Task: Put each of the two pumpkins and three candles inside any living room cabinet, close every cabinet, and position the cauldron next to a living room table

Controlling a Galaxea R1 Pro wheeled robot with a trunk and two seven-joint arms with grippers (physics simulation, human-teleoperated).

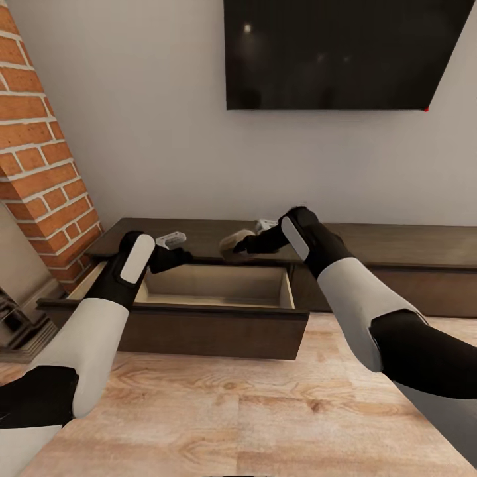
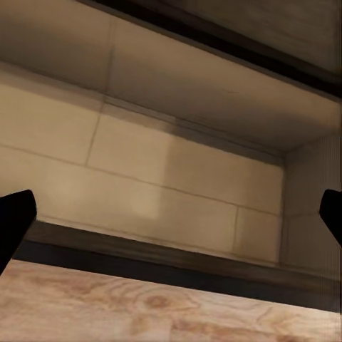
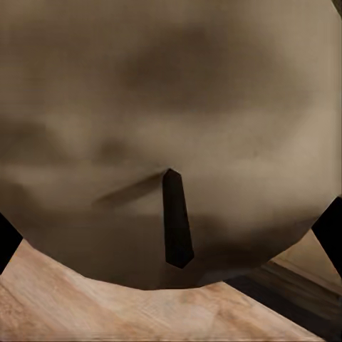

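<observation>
The right end effector, clamped on a candle, holds it just above the open drawer of the cabinet, the left end effector spread apart beside; next I judge: lower, release inside.

You see a tan-beige candle with a black wick at centre frame, a dark-brown cabinet with pale drawer interior, and red-orange brick upper left.

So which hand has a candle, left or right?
The right hand, shut on the tan candle above the open drawer. The left hand hangs open with nothing between its fingers.
</observation>
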